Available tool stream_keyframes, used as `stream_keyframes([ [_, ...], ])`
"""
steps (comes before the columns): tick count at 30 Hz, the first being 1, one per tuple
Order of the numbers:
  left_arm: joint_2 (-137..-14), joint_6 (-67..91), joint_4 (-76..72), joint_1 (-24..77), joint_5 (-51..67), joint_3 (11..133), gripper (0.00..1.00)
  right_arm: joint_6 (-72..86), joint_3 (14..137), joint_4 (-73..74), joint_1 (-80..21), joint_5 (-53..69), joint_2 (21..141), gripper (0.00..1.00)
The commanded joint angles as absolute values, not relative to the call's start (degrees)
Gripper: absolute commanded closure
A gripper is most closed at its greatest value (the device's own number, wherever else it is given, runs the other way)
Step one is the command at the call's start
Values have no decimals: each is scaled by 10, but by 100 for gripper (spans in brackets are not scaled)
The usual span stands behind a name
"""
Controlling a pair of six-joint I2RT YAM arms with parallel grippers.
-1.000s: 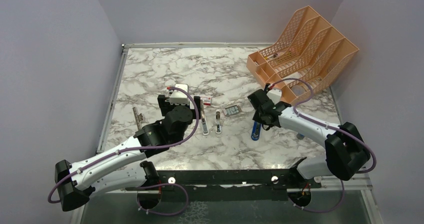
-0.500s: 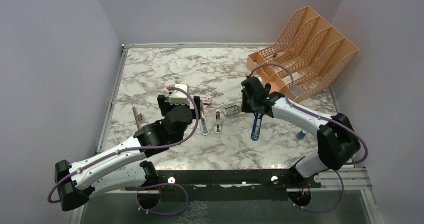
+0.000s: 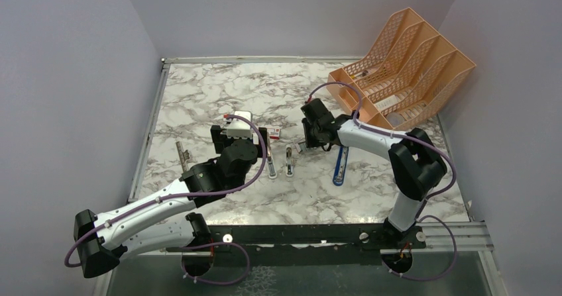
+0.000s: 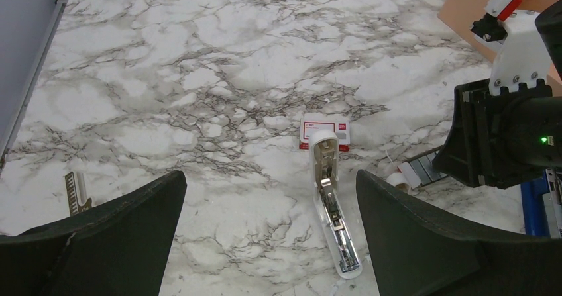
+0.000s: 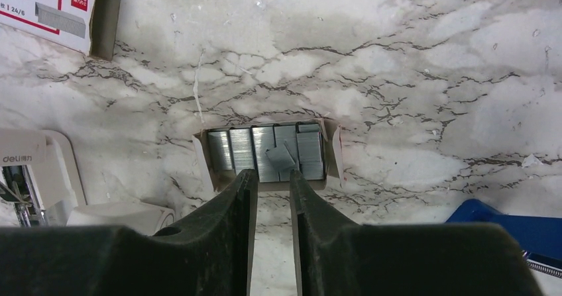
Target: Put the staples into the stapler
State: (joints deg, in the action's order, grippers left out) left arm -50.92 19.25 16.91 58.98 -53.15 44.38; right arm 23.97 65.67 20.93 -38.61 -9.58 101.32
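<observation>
Top view: the left end effector [image 3: 238,132] is held wide beside the opened stapler [image 3: 272,167] on the table [image 3: 199,97]. The right end effector [image 3: 306,144] is lowered right of it; what lies beneath cannot be made out.

Left wrist view: the stapler is seen flat between spread, empty fingers [image 4: 99,243].

Right wrist view: the staples [image 5: 265,151] lie just ahead of narrowly parted fingers [image 5: 232,203]; nothing is gripped.

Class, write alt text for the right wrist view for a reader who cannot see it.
The right gripper, narrowly open and empty, hovers at the staples, grey blocks in a small tray on the marble table. A red-and-white box lies upper left, a blue tool lower right.
</observation>
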Motion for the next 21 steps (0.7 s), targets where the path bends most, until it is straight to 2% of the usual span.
stream_keyframes([
  [1, -510, 188, 165, 588, -541, 452, 1, 229, 675, 208, -388, -104, 1033, 69],
  [21, -503, 188, 166, 588, -542, 451, 1, 257, 691, 207, -388, -66, 1066, 65],
])
